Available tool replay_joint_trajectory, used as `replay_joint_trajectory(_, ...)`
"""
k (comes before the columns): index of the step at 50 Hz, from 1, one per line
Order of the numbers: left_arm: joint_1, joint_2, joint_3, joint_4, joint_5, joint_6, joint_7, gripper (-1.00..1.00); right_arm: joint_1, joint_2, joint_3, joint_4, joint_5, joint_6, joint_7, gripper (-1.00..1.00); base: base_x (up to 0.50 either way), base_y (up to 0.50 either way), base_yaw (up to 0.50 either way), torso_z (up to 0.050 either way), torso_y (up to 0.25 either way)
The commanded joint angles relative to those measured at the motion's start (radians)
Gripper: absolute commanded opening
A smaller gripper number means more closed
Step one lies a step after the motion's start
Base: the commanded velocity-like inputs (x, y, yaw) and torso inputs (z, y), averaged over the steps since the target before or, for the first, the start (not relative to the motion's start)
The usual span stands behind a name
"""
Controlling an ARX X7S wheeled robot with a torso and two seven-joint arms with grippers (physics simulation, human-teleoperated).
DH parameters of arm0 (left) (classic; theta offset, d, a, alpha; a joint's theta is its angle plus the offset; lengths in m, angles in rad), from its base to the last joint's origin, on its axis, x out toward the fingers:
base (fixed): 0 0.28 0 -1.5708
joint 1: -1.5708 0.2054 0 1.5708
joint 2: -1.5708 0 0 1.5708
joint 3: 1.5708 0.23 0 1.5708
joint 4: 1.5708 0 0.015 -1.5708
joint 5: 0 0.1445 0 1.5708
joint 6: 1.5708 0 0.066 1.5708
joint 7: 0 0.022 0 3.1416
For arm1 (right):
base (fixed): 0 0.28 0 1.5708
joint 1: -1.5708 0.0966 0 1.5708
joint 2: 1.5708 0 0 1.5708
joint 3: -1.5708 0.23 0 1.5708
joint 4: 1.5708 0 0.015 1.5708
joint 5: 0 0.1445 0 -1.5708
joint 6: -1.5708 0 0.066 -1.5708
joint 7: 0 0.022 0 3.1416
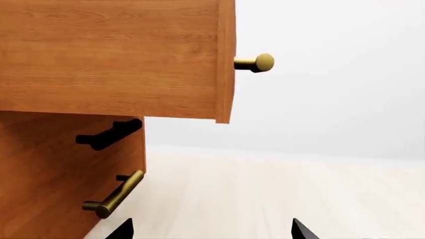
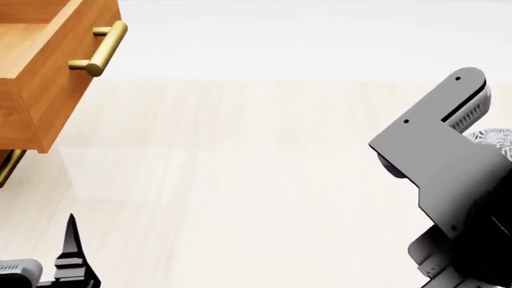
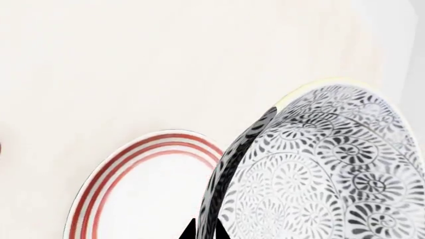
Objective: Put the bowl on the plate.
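In the right wrist view the bowl (image 3: 319, 169) fills the near side, white with a dense grey-black floral pattern and a pale rim. My right gripper (image 3: 204, 233) is shut on the bowl's wall, one dark fingertip on each side of it. Left of the bowl lies the plate (image 3: 126, 164), white with red rings at its rim, partly covered by the bowl. In the head view only a sliver of the bowl (image 2: 492, 139) shows behind my right arm (image 2: 448, 162). My left gripper (image 1: 211, 230) is open over the pale floor with nothing between its fingertips.
A wooden cabinet (image 1: 73, 169) stands by my left gripper, with an open drawer (image 2: 48, 72) and brass bar handles (image 2: 100, 49). Pale wood surface (image 2: 240, 168) spreads between the arms.
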Motion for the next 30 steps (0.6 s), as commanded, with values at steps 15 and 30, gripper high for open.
replay_joint_trajectory(15, -0.003, -0.002, 0.009, -0.012, -0.001, 0.006, -0.002, 1.00, 0.051, 0.144, -0.082, -0.159, 0.157, -0.115, 0.171, -1.00, 0.00, 0.00, 0.00, 0.000, 0.000)
replay_joint_trajectory(30, -0.008, -0.002, 0.016, -0.012, -0.001, 0.003, -0.004, 1.00, 0.025, 0.241, -0.074, -0.235, 0.154, -0.158, 0.191, -1.00, 0.00, 0.00, 0.00, 0.000, 0.001)
